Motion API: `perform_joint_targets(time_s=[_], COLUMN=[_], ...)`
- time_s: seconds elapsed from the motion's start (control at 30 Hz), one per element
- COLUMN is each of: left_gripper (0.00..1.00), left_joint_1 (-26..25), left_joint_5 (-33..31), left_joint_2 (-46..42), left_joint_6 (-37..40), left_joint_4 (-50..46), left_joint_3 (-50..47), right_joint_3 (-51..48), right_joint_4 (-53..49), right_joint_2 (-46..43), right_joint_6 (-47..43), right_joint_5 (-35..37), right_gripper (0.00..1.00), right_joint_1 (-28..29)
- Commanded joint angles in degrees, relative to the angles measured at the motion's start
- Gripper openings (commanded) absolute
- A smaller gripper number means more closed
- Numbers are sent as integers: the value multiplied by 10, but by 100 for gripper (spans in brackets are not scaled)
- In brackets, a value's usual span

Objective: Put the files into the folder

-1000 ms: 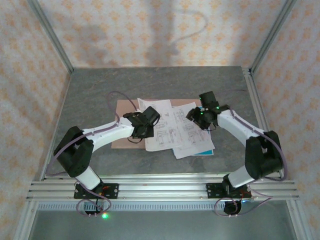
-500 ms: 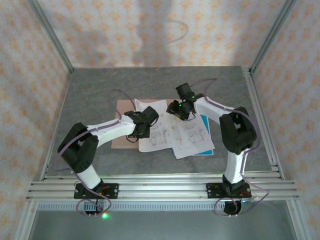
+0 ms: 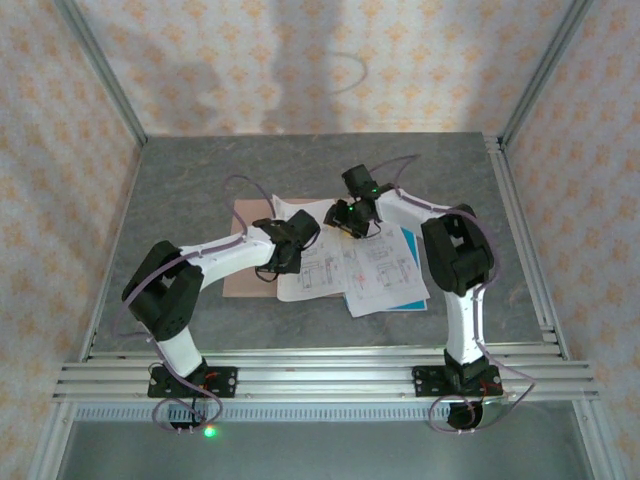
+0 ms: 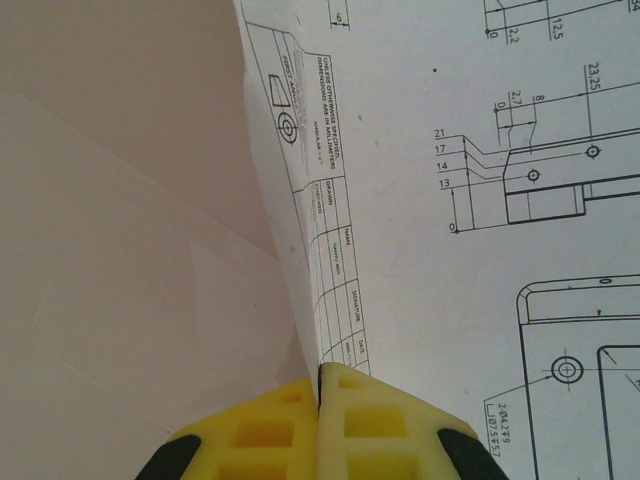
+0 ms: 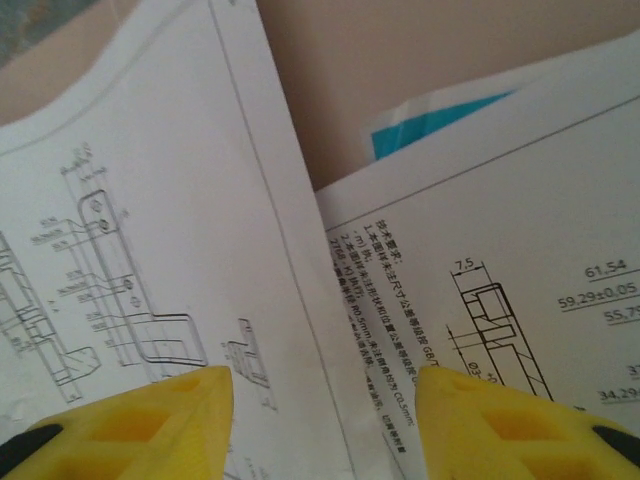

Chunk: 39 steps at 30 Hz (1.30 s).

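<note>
The files [image 3: 370, 265] are white printed sheets fanned over a teal-blue sheet [image 3: 410, 303], lying partly on the pinkish-brown folder [image 3: 243, 283] in the middle of the table. My left gripper [image 3: 285, 247] is shut on the left edge of one white sheet [image 4: 450, 150], which stands lifted off the folder [image 4: 120, 250]; the yellow fingertips [image 4: 345, 400] pinch the paper. My right gripper [image 3: 345, 215] hovers open over the sheets' far edge. In the right wrist view its gripper [image 5: 322, 385] straddles two overlapping sheets [image 5: 150, 200], with teal [image 5: 430, 125] and folder [image 5: 400, 50] beyond.
The grey table [image 3: 200, 180] is framed by aluminium posts and patterned walls. An aluminium rail [image 3: 320, 375] runs along the near edge by the arm bases. Cables loop above both wrists.
My right arm has swung from the right side leftward, and now sits over the sheets' far edge. The left gripper has kept its hold and barely moved.
</note>
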Motion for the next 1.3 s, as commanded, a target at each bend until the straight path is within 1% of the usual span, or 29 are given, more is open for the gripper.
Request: perform_joint_targets(time_s=[0.0,0.27,0.5,0.7,0.83,1.07,1.27], left_gripper=[0,0,0,0,0,0,0], left_joint_1=[4,4,5,4,4,4,4], left_joint_5=[-15,-12,-13,-16,-16,-18,-20], left_joint_2=[7,12,14,16,15,14,16], left_joint_6=[7,6,7,12,11,12,13], left_joint_4=[-16,-14,-11,-13,-11,-12,-12], left_joint_3=[15,16,17,22,22,23,25], right_joint_3=[12,17,-18,-65,-86,-104,-101], right_joint_4=[3,3,25,66,84,91,57], right_joint_2=[7,5,-47,-91,-103,-99,-105], right_joint_6=[-9,-15,-4,18,26,23,-6], right_joint_5=[-8,-34,-55,-85,-106,-112,-91], right_gripper=[51,51,49,47,45,42,38], right_joint_1=[4,10,10,11,12,24,45])
